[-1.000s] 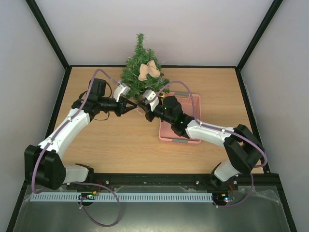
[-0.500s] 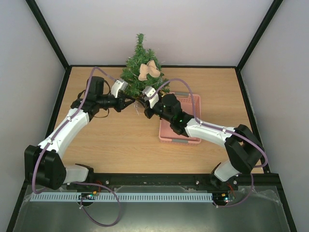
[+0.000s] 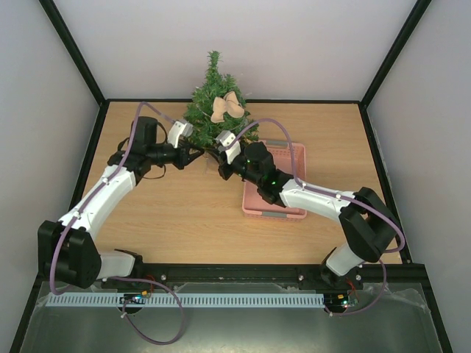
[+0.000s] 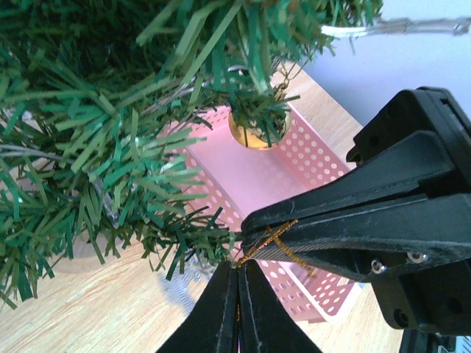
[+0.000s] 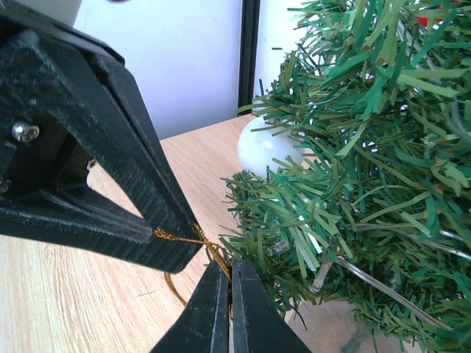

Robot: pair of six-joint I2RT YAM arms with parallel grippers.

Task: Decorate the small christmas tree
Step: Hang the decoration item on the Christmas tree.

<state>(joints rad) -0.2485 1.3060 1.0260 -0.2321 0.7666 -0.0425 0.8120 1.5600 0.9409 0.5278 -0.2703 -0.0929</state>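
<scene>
I have both arms reaching in toward the small christmas tree (image 3: pixel 210 92), which stands at the far edge of the worktop (image 3: pixel 191 220), about midway across, with the pink basket (image 3: pixel 274 214) just beside it on the right and nearer to me. The left arm (image 3: pixel 103 195) comes in from the left and the right arm (image 3: pixel 316 195) crosses over the basket. Their jaws meet tip to tip at the lowest branches on the near side of the tree. Both sets of jaws are pressed fully closed, and each pinches the same gold thread (image 4: pixel 274 241) — from the right wrist I see the thread (image 5: pixel 180 237) coming out of the left jaws and running across to my own tips, with a loose loop drooping below. I cannot tell whether anything hangs from that thread. The thread sits right against the green bristles, touching the tips of the bottom branches. On the tree itself I can see a beige bow (image 3: pixel 227 107) high on the front, a gold bauble (image 4: pixel 257 131) hanging among the branches and a white bauble (image 5: pixel 266 147) lower down near the worktop. From the left wrist the basket (image 4: pixel 309 158) shows behind the branches — perforated walls, and I make out nothing inside from this angle.
</scene>
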